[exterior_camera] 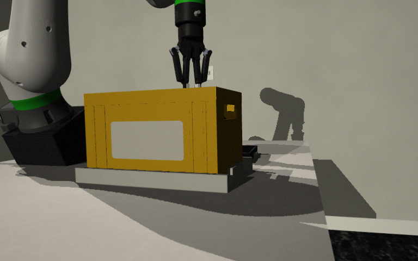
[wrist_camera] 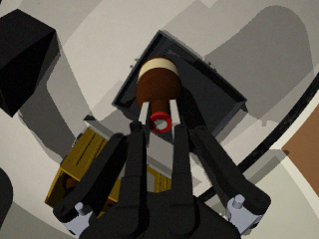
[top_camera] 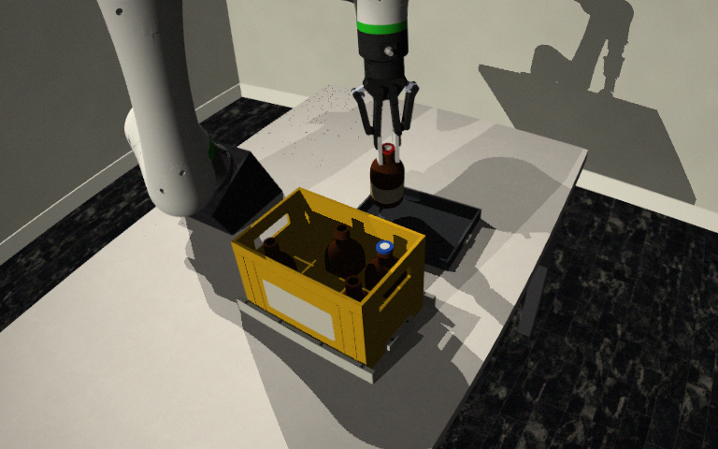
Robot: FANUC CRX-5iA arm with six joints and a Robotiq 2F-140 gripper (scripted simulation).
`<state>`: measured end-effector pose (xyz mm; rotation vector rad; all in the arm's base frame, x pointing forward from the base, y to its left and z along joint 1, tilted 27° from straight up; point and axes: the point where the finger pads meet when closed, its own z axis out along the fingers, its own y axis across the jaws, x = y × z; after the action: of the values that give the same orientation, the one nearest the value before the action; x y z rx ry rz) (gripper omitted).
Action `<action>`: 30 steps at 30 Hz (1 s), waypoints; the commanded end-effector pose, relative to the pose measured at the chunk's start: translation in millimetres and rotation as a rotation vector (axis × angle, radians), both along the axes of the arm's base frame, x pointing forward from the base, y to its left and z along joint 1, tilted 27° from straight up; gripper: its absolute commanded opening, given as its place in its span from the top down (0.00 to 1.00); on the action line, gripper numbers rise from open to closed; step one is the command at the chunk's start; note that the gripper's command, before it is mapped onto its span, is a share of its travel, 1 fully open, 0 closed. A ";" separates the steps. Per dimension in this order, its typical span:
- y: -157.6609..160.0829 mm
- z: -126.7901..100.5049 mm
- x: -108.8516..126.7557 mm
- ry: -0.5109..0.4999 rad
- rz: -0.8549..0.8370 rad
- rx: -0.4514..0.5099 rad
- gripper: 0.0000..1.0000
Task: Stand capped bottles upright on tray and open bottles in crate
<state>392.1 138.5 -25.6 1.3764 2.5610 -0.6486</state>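
My gripper (top_camera: 388, 145) is shut on the neck of a brown bottle with a red cap (top_camera: 387, 180). The bottle hangs upright, its base just above the far left corner of the black tray (top_camera: 423, 224). In the wrist view the red cap (wrist_camera: 159, 121) sits between my fingers, with the tray (wrist_camera: 182, 94) below. The yellow crate (top_camera: 328, 275) stands in front of the tray. It holds a bottle with a blue and white cap (top_camera: 381, 262) and three open brown bottles (top_camera: 344, 251). In the exterior view the crate (exterior_camera: 160, 129) hides the held bottle, and only my gripper (exterior_camera: 191, 85) shows above it.
The crate sits on a grey base plate (top_camera: 317, 339). The arm's black base block (top_camera: 237, 193) stands left of the crate. The table edge (top_camera: 535, 265) runs to the right of the tray, with dark floor beyond.
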 end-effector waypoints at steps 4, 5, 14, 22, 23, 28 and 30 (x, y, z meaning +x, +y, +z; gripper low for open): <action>-0.7 -3.4 -0.6 0.000 0.000 0.000 1.00; -0.8 -4.1 -0.8 0.000 0.000 0.000 1.00; -2.2 -8.3 -1.4 0.000 0.000 0.000 1.00; -4.4 -10.8 -1.1 0.000 0.000 0.000 1.00; -4.7 -11.1 -1.1 0.000 0.000 0.000 1.00; -5.8 -12.4 -0.9 0.000 0.000 0.000 1.00; -5.9 -12.7 -1.0 0.000 0.000 0.000 1.00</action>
<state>391.1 132.5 -38.2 1.3764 2.5609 -0.6486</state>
